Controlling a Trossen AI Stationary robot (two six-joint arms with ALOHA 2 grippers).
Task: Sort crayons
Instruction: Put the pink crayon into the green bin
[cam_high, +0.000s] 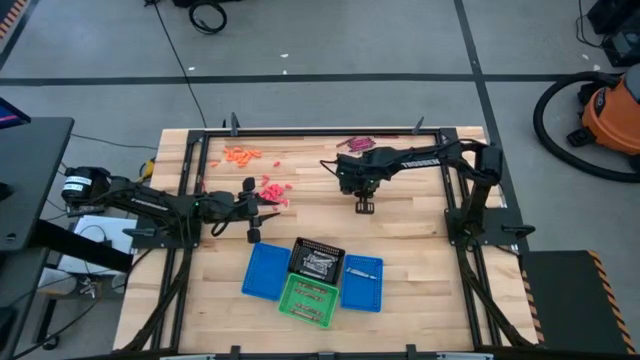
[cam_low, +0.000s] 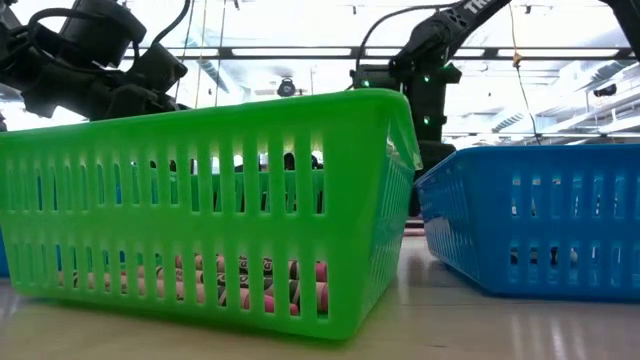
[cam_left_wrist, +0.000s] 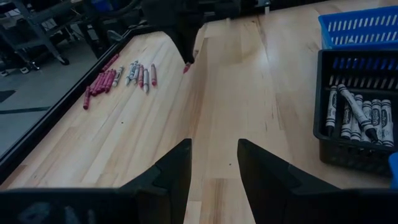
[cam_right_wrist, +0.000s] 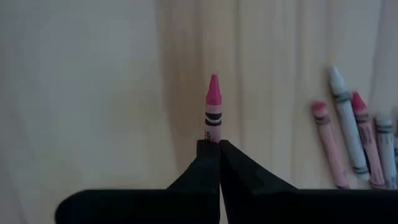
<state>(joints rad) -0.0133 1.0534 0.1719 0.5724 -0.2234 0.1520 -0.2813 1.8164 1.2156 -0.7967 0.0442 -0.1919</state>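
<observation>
The right tool (cam_right_wrist: 219, 144) is clamped on a pink crayon (cam_right_wrist: 212, 109) above the tabletop (cam_high: 420, 250), near the maroon crayons (cam_high: 357, 143) at the far edge. The left tool (cam_left_wrist: 213, 163) hovers with fingers apart beside the black basket (cam_left_wrist: 326, 106) of grey crayons (cam_left_wrist: 357, 112).

A robotics lab or workshop. A butcher-block table (cam_high: 420, 250) stands on grey concrete floor (cam_high: 330, 40) marked with dark tape, an orange shop vacuum (cam_high: 612, 112) and loose cables (cam_high: 208, 15) alongside.

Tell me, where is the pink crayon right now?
The small pink wax crayon is pinched in the right end effector, tip sticking out, above the wooden table's middle, behind the black mesh basket.
</observation>
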